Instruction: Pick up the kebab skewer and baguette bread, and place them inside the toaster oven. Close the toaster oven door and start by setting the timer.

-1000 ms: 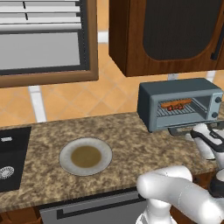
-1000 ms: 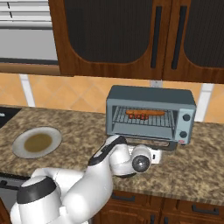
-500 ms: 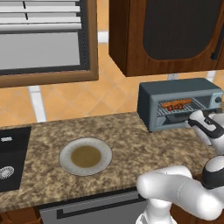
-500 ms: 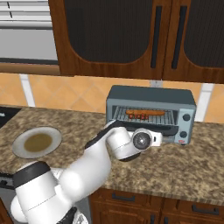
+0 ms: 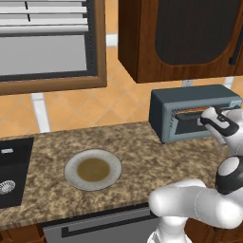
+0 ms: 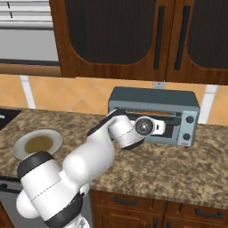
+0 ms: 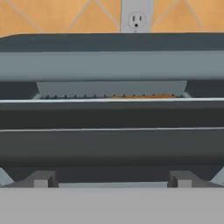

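The tool [image 6: 156, 127] sits right at the front of the toaster oven [image 6: 153, 115], level with the door [image 7: 112, 131], which stands tilted most of the way up with only a narrow slot left open at its top; the hand is placed there, it seems, to push the panel shut. Whether the fingers are spread or pinched cannot be told, since only their tips [image 7: 41, 179] show, set well apart at the bottom of the hand view, with nothing seen between them. Through the slot an orange strip, probably the baguette [image 7: 142, 96], lies on the rack inside; the skewer cannot be made out there. On the desk [image 5: 142, 156], well to the left, the plate [image 5: 92, 169] holds no food, which suggests both items are already in the oven. The timer knobs [image 6: 190, 128] on the oven's right side remain for afterwards.
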